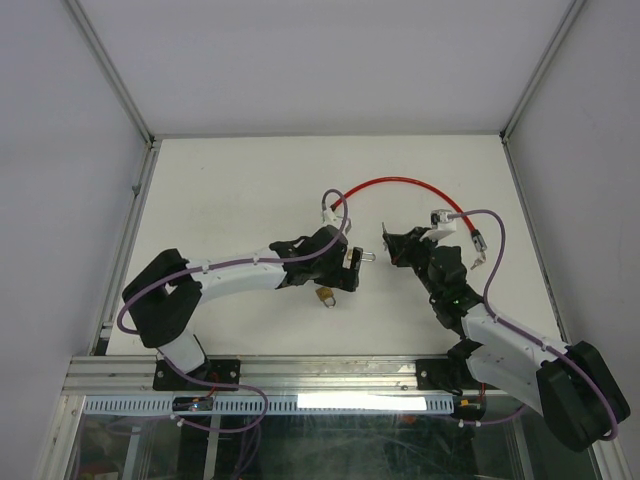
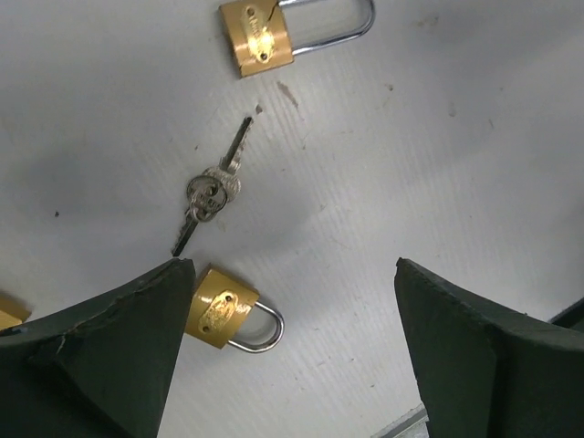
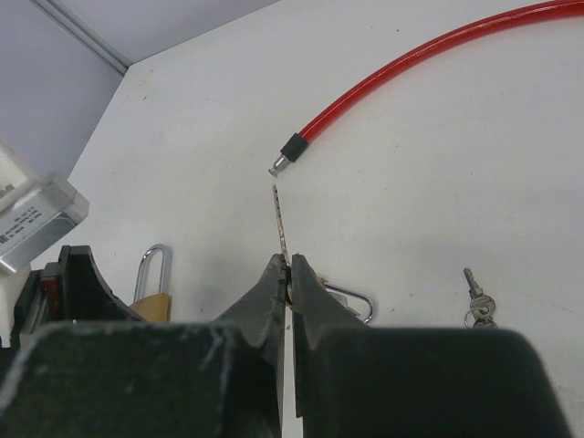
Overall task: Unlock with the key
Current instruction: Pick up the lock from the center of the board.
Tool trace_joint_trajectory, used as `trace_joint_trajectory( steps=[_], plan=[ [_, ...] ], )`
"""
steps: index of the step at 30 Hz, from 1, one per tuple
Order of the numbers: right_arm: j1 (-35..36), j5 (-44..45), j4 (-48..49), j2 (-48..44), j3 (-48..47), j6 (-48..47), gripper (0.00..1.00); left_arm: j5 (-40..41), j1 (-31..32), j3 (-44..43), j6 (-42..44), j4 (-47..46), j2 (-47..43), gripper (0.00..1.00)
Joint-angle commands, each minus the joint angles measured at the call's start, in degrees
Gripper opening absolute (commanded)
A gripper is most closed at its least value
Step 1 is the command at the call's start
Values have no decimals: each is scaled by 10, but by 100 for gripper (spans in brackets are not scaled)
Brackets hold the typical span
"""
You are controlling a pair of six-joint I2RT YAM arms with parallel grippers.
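Observation:
My right gripper (image 3: pixel 289 265) is shut on a key (image 3: pixel 281 224); the key's blade sticks out forward above the table. It also shows in the top view (image 1: pixel 388 240). My left gripper (image 2: pixel 292 265) is open and empty, hovering over the table (image 2: pixel 438 164), and shows in the top view (image 1: pixel 352 265) facing the right gripper. A brass padlock (image 2: pixel 224 312) lies beside its left finger (image 2: pixel 119 347). A second padlock (image 2: pixel 260 38) lies farther off, with a bunch of keys (image 2: pixel 213 189) between the two. In the right wrist view one padlock (image 3: pixel 153 297) lies at the left and a shackle (image 3: pixel 354 297) shows behind my fingers.
A red cable lock (image 1: pixel 400 185) curves across the middle of the table; its metal end (image 3: pixel 281 164) lies just beyond the key tip. Spare keys (image 3: pixel 478 301) lie at the right. A padlock (image 1: pixel 325 296) sits below the left gripper. White walls enclose the table.

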State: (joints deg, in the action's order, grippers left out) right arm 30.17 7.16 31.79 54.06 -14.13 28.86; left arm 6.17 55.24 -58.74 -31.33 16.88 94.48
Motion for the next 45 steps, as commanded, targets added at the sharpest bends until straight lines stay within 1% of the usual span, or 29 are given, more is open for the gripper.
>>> trace_joint_trajectory(
  steps=[1, 4, 9, 12, 16, 22, 26, 27, 30, 35, 39, 45],
  plan=[
    [-5, -10, 37, -2, 1, 9, 0, 69, 14, 6, -100, 38, -1, 94],
    [-6, -13, 38, 0, 2, 11, 0, 68, 21, 15, -119, 39, 3, 99],
    [-7, -22, 45, 10, 0, 12, 0, 66, 30, 17, -133, 54, 6, 99],
    [-9, -28, 50, 16, 0, 13, 0, 96, 29, 25, -139, 68, -14, 99],
    [-10, -36, 57, 27, -2, 15, 0, 130, 22, 11, -144, 106, -29, 99],
    [-11, -44, 62, 31, -2, 16, 0, 139, -15, 14, -181, 139, -71, 99],
    [-12, -51, 63, 34, -3, 16, 0, 118, -51, 14, -198, 149, -89, 99],
    [-13, -52, 63, 34, -3, 16, 0, 117, -61, 10, -202, 161, -89, 97],
    [-13, -57, 64, 35, -3, 17, 0, 126, -83, 1, -228, 199, -84, 94],
    [-14, -61, 64, 35, -3, 16, 0, 122, -127, -9, -244, 238, -62, 95],
    [-16, -63, 62, 32, -4, 16, 0, 146, -140, -19, -252, 264, -42, 93],
    [-17, -67, 65, 35, -4, 17, 0, 142, -149, -33, -242, 266, 10, 88]
  ],
)
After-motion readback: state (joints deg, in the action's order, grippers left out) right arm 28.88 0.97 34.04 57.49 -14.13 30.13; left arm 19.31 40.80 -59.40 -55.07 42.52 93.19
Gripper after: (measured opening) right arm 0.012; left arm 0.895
